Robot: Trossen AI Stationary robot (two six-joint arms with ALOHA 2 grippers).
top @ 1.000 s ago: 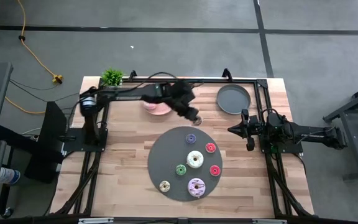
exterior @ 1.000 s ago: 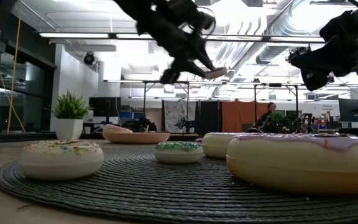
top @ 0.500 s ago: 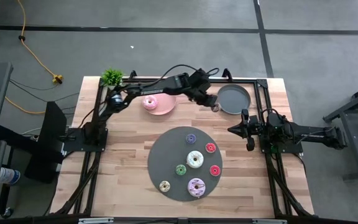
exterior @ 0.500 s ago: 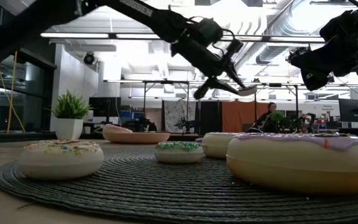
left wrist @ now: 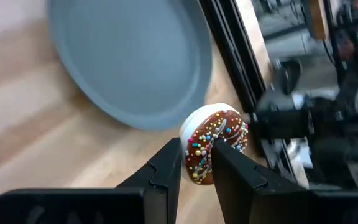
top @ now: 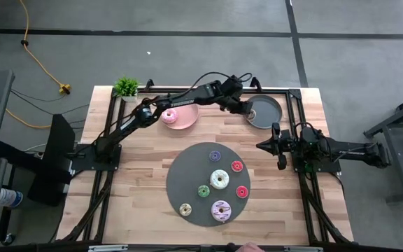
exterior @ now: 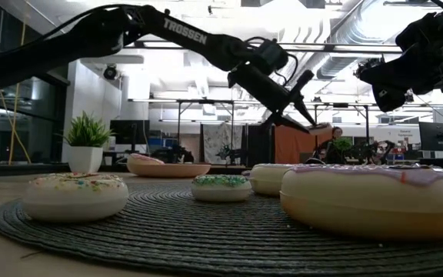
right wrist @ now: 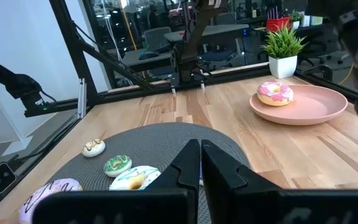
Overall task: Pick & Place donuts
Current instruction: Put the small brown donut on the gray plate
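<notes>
Left claw: I have my left claw [left wrist: 196,163] stretched to the upper right of the high view, at the left edge of the grey plate [top: 266,112]; its two fingers [left wrist: 166,168] are clamped on a brown donut [left wrist: 213,144].
Brown donut: I see it pinched on edge between the fingers, chocolate frosting with coloured sprinkles on a cream base, held above the wood just beside the grey plate's rim.
Right claw: my right claw [right wrist: 201,163] waits closed at the right side of the high view, beside the dark mat [top: 187,180], holding nothing.
Pink plate: the pink plate [top: 185,124] sits in the upper middle of the high view, with one pink-frosted donut [top: 168,115] lying on it.
Mat donuts: on the dark mat I count seven donuts: a small purple one [top: 215,156], two red ones [top: 237,166] and [top: 241,191], a large white one [top: 220,179], a green one [top: 203,190], a cream one [top: 185,208] and a large purple-frosted one [top: 221,210].
Surface: the wooden surface [top: 138,182] carries both plates, the mat and a small potted plant [top: 126,87] at the upper left corner.
</notes>
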